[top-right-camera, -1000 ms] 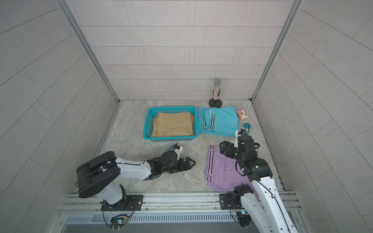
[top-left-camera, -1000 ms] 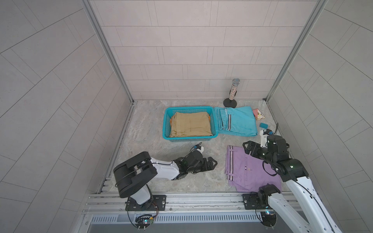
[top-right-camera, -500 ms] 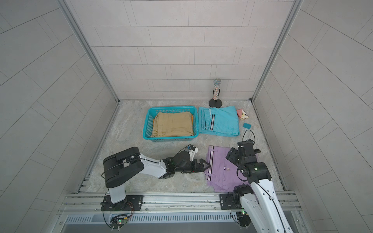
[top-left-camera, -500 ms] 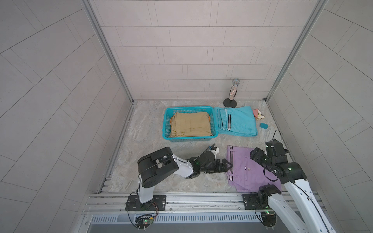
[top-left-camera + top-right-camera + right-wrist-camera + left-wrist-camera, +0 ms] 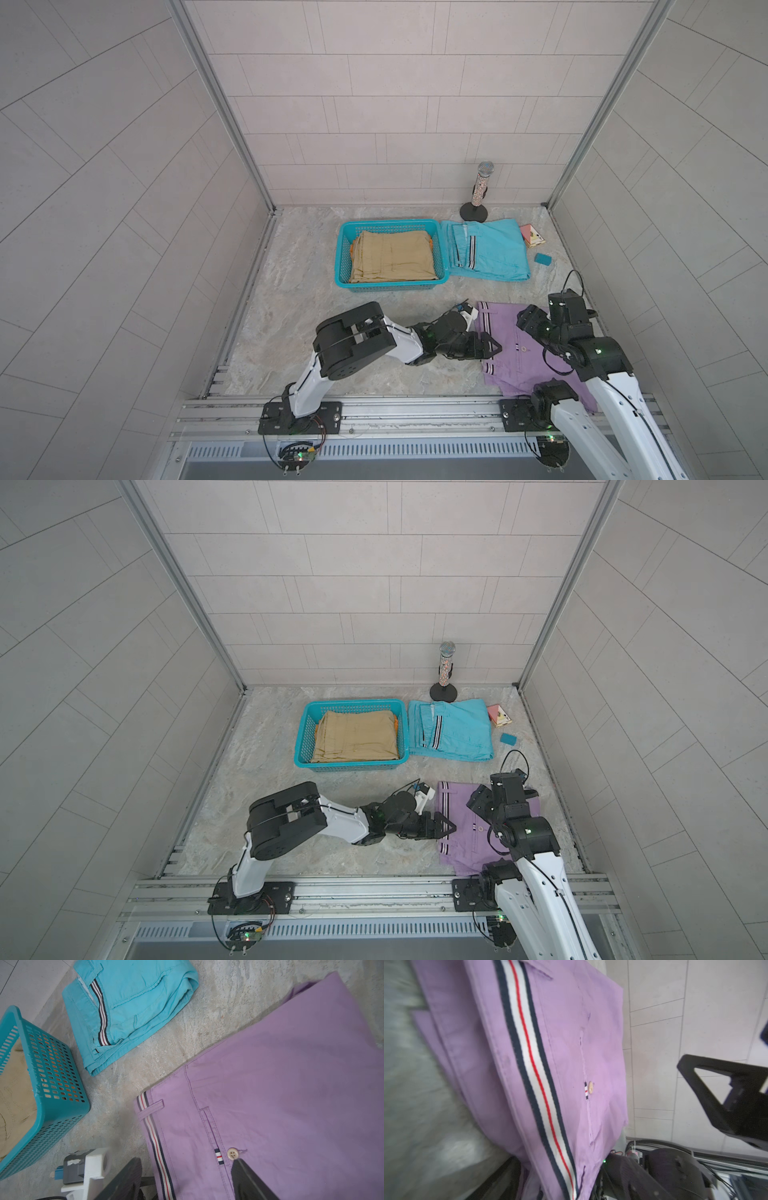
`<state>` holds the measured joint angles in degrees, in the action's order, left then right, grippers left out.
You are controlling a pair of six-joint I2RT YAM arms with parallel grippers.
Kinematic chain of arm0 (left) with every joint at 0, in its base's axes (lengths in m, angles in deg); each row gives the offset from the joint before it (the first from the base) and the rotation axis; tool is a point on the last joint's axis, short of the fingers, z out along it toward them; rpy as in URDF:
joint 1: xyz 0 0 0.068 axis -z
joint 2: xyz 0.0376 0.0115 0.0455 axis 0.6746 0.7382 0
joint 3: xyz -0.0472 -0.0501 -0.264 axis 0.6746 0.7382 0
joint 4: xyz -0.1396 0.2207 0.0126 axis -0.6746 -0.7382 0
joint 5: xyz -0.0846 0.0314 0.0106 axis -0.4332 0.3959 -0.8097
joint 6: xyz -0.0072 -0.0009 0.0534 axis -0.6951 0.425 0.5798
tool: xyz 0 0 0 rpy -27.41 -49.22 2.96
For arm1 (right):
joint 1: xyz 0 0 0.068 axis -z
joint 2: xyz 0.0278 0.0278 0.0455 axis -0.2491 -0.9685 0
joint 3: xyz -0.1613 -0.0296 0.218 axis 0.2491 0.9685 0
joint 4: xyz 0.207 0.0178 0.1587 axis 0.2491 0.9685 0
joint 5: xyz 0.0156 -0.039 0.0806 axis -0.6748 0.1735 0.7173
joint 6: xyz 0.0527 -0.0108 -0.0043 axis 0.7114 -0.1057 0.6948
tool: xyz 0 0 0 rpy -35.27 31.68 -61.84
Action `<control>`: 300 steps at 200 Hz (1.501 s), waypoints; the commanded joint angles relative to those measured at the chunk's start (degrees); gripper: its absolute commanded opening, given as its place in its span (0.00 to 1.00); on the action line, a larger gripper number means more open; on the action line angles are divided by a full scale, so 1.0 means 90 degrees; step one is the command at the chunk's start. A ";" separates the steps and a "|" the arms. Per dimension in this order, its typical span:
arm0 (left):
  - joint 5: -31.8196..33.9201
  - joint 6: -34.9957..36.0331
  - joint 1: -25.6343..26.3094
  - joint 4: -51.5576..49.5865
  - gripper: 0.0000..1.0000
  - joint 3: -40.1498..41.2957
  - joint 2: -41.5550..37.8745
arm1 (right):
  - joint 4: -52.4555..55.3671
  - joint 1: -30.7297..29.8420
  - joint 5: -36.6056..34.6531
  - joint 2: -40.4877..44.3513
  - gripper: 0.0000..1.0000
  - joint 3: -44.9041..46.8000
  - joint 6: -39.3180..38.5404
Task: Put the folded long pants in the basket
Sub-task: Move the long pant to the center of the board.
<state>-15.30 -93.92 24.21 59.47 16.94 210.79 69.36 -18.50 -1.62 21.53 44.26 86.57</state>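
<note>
While left hand (image 5: 491,347) and right hand (image 5: 185,1162), jaws apart, are at lilac pants (image 5: 291,1084), a striped tab (image 5: 218,1156) adjoins its button (image 5: 232,1154).

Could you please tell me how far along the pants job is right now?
Done: the tan pants lie in the basket over the orange pants. In hand: the left gripper and right gripper, both open, are at the lilac pants, not yet lifted off the table. Left: those, then the turquoise pants beside the basket.
</note>
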 commanded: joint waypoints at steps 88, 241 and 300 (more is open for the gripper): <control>0.0178 -0.0418 -0.0713 -0.1000 0.00 0.2739 -0.0839 | -0.0473 0.0044 0.0307 -0.0304 0.71 0.0326 -0.0029; 0.0132 0.1517 -0.3167 -0.5340 0.00 0.4376 -0.5812 | -0.4874 -0.0402 0.3982 -0.3753 0.87 0.1711 -0.0703; -0.0037 0.1294 -0.3248 -0.5200 0.25 0.4659 -0.6117 | -0.4964 -0.1121 0.3603 -0.4056 0.79 0.1402 -0.0964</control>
<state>-16.26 -81.96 -4.45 18.59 56.00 156.19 24.27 -26.96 31.72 -12.46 57.75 79.48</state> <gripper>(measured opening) 0.143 0.865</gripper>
